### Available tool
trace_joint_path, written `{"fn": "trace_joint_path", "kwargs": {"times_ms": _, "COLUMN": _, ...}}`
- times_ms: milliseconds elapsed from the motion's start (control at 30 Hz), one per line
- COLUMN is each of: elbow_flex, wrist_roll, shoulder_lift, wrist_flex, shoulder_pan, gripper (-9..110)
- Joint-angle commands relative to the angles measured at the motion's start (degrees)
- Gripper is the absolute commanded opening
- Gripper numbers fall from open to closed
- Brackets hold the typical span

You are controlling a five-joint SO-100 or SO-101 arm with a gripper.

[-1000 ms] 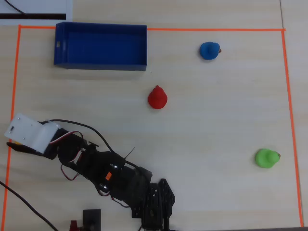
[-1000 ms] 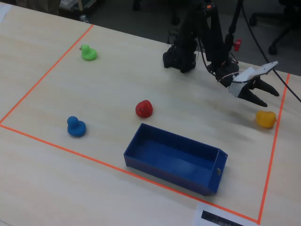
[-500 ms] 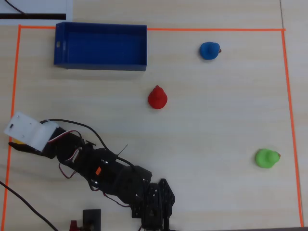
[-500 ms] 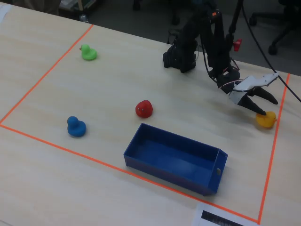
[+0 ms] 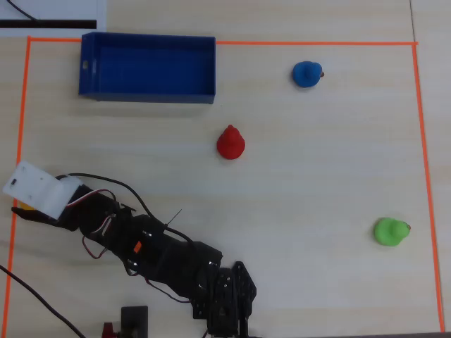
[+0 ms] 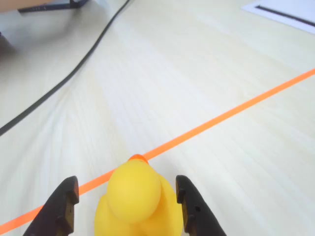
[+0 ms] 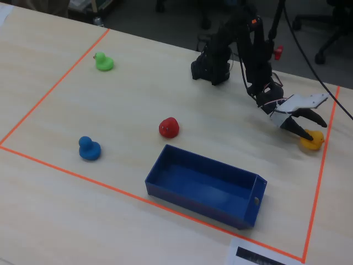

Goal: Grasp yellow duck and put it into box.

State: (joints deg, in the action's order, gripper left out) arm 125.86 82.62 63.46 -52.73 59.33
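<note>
The yellow duck [image 6: 138, 199] stands on the table close to the orange tape line, its orange beak pointing away in the wrist view. My gripper [image 6: 127, 184] is open, with a black finger on each side of the duck. The left finger [image 6: 61, 206] stands apart from it; the right finger [image 6: 193, 206] is close against it. In the fixed view the duck [image 7: 313, 140] sits at the right edge under the gripper [image 7: 310, 132]. In the overhead view only a yellow sliver [image 5: 25, 206] shows under the white wrist housing. The dark blue box [image 5: 148, 67] is empty at the top left; it also shows in the fixed view [image 7: 193, 201].
A red duck [image 5: 230, 143] stands mid-table, a blue duck [image 5: 307, 74] at the upper right, a green duck [image 5: 390, 232] at the right. Orange tape [image 5: 317, 43] frames the work area. A black cable [image 6: 74, 69] lies beyond the tape.
</note>
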Motion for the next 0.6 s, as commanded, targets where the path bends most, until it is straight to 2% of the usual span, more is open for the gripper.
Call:
{"fn": "trace_joint_path", "kwargs": {"times_ms": 0, "elbow_flex": -3.0, "wrist_roll": -0.3, "shoulder_lift": -0.3, "wrist_flex": 0.2, "shoulder_pan": 1.0, "gripper": 26}}
{"fn": "trace_joint_path", "kwargs": {"times_ms": 333, "elbow_flex": -6.1, "wrist_roll": -1.8, "shoulder_lift": -4.1, "wrist_flex": 0.4, "shoulder_pan": 1.8, "gripper": 25}}
{"fn": "trace_joint_path", "kwargs": {"times_ms": 500, "elbow_flex": -8.0, "wrist_roll": -3.0, "shoulder_lift": -5.5, "wrist_flex": 1.1, "shoulder_pan": 1.8, "gripper": 19}}
{"fn": "trace_joint_path", "kwargs": {"times_ms": 567, "elbow_flex": -8.7, "wrist_roll": -3.2, "shoulder_lift": -6.1, "wrist_flex": 1.3, "shoulder_pan": 1.8, "gripper": 13}}
